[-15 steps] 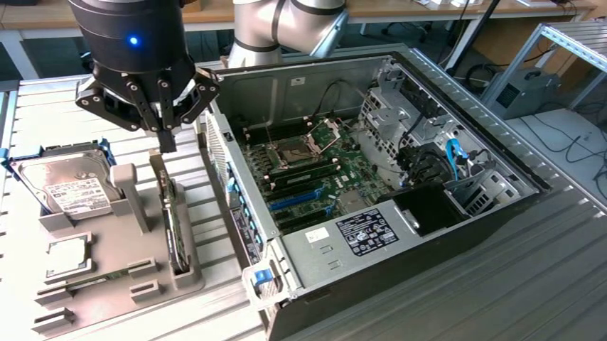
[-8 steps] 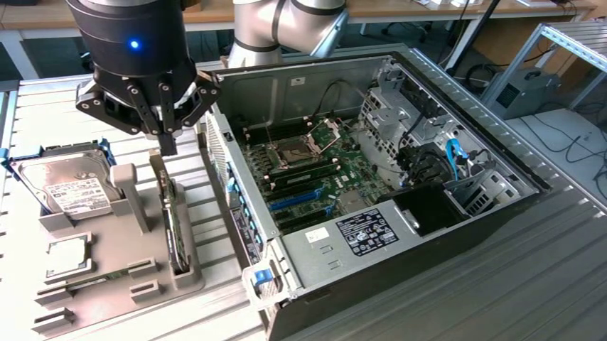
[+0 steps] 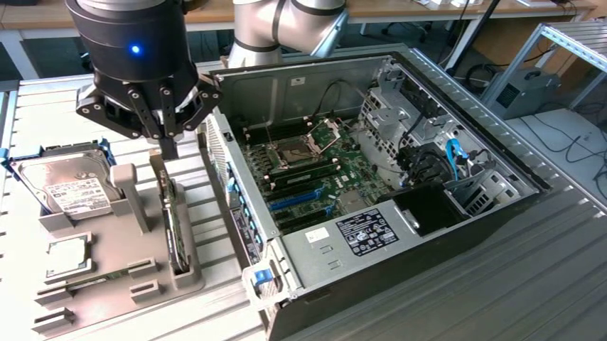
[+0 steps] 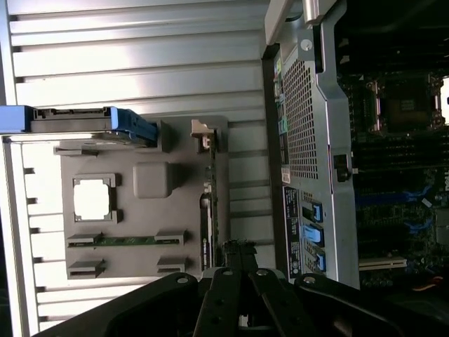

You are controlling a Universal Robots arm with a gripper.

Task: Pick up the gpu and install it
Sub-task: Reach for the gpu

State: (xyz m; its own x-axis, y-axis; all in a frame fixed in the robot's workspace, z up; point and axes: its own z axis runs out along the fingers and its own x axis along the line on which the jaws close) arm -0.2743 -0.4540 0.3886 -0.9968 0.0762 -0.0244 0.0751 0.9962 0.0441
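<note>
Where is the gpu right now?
On the exterior view's left, the gpu stands on edge in the gray holder, between the hard drive and the open computer case, with the shut pincer at its far end.

Open computer case, hard drive standing in grey holder tray, memory stick, slatted metal table.

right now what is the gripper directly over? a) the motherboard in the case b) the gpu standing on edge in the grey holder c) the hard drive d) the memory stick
b: the gripper, fingers shut, is at the top edge of the gpu, which stands on edge in the grey holder beside the open case.
</note>
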